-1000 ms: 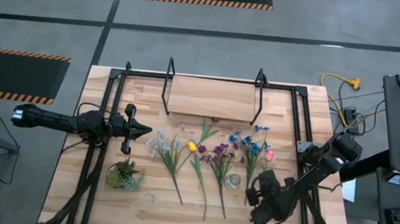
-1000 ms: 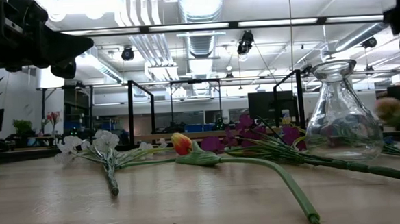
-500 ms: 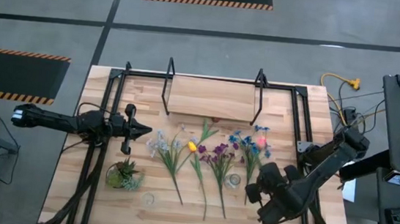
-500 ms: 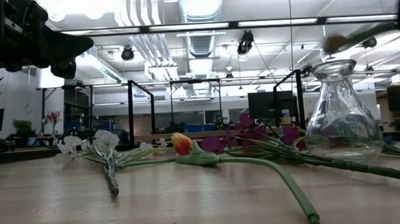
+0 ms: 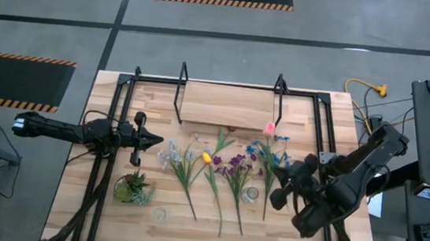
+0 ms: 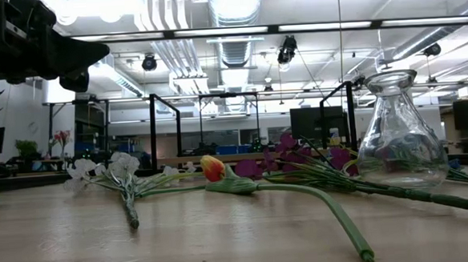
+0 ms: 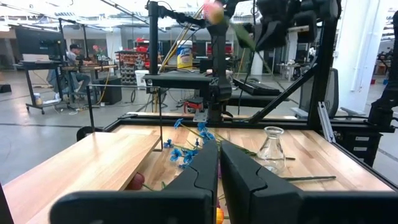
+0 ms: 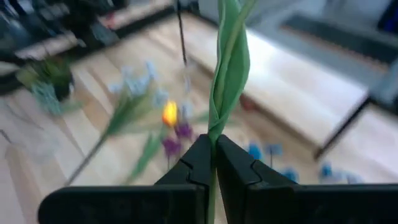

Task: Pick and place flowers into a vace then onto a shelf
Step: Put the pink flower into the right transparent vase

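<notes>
Idling at the left of the worktop (image 5: 103, 213): left end effector (image 5: 152, 139), clenched on nothing, hovering just beside the white flowers (image 5: 172, 156) and well apart from the vase (image 5: 251, 193). Posing little danger there, barring a stray sweep into those white heads.

Lying in a row across the middle, in front of the shelf (image 5: 228, 106): white, yellow (image 5: 206, 158), purple (image 5: 234, 163) and blue (image 5: 269, 153) flowers, stems running toward the near edge. Standing upright among them, between the purple and blue stems: the vase, apparently holding nothing. Touching those stems or merely close to them, cannot tell.

Hanging above the blue cluster, clear of the worktop: pink flower (image 5: 269, 129), head pointing toward the shelf, stem (image 8: 227, 74) pinched by the right end effector (image 5: 280, 195), gripping it firmly in the right wrist view.

Risking, from here:
- Missing the vase's narrow neck while swinging so long and limp a stem upright.
- Toppling the light glass by arriving at a slant.
- Snagging a neighbouring stem near its base and dragging the vase along.
- Letting the thin stem twist or slide between the fingers (image 8: 196, 163) mid-turn.
- Leaving the vase top-heavy, with the head leaning far out.

Calling, probably, for a slow, near-vertical descent right over the mouth.
</notes>
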Controlling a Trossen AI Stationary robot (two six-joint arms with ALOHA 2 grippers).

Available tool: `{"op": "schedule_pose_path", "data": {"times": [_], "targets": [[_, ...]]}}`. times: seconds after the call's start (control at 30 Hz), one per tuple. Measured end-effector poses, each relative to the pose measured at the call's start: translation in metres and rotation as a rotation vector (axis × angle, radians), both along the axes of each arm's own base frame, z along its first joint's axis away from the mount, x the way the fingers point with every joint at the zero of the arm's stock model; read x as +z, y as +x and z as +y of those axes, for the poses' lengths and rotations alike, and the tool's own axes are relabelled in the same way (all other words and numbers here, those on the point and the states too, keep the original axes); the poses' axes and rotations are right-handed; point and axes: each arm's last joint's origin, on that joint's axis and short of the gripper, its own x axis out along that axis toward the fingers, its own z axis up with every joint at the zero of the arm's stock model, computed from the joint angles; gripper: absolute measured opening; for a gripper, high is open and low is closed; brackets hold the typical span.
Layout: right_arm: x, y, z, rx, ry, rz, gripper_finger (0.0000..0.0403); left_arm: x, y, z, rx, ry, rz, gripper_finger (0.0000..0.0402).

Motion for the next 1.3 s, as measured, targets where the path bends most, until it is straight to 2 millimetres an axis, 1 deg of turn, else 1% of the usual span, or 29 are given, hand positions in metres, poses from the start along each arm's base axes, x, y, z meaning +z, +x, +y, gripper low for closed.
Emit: {"op": "schedule_pose_path", "data": {"times": [0.13,0.27,0.37,0.47,0.53,0.6,0.73,0.87,0.97,1.07,1.17,1.23,1.3], "targets": [[0.000,-0.002,-0.008,0.010,-0.092,-0.049,0.0011,0.000,0.000,0.000,-0.001,0.000,-0.003,0.0000],[-0.002,-0.005,-0.020,-0.015,-0.109,-0.052,0.0011,0.000,0.000,0.000,0.000,0.000,-0.005,0.0000],[-0.002,-0.006,-0.029,-0.006,-0.065,-0.005,0.0011,0.000,0.000,0.000,0.000,0.000,-0.005,0.0000],[0.000,0.001,-0.034,0.047,0.027,0.066,0.0011,0.000,0.000,0.000,0.000,0.000,-0.005,0.0000],[0.003,0.008,-0.037,0.121,0.078,0.100,0.0011,0.000,0.000,0.000,-0.001,0.000,-0.005,0.0000],[0.007,0.016,-0.037,0.228,0.089,0.122,0.0011,0.000,0.000,0.000,0.000,0.000,-0.005,0.0000],[0.010,0.032,-0.028,0.485,-0.108,0.108,0.0011,0.000,0.000,0.000,0.000,0.000,-0.004,0.0000],[0.009,0.040,-0.022,0.608,-0.259,0.017,0.0011,0.000,0.000,0.000,0.000,0.000,-0.004,0.0000],[0.000,0.044,-0.024,0.636,-0.337,-0.043,0.0011,0.000,0.000,0.000,0.000,0.000,-0.004,0.0000],[-0.013,0.044,-0.031,0.633,-0.371,-0.114,0.0011,0.000,0.000,0.000,0.000,0.000,-0.004,0.0000],[-0.027,0.038,-0.040,0.627,-0.373,-0.192,0.0011,0.000,0.000,0.000,0.000,0.000,-0.004,0.0000],[-0.038,0.030,-0.046,0.620,-0.368,-0.224,0.0011,0.000,0.000,0.000,0.000,0.000,-0.004,0.0000],[-0.046,0.023,-0.050,0.604,-0.352,-0.303,0.0011,0.000,0.000,0.000,-0.001,0.000,-0.004,0.0000]]}}
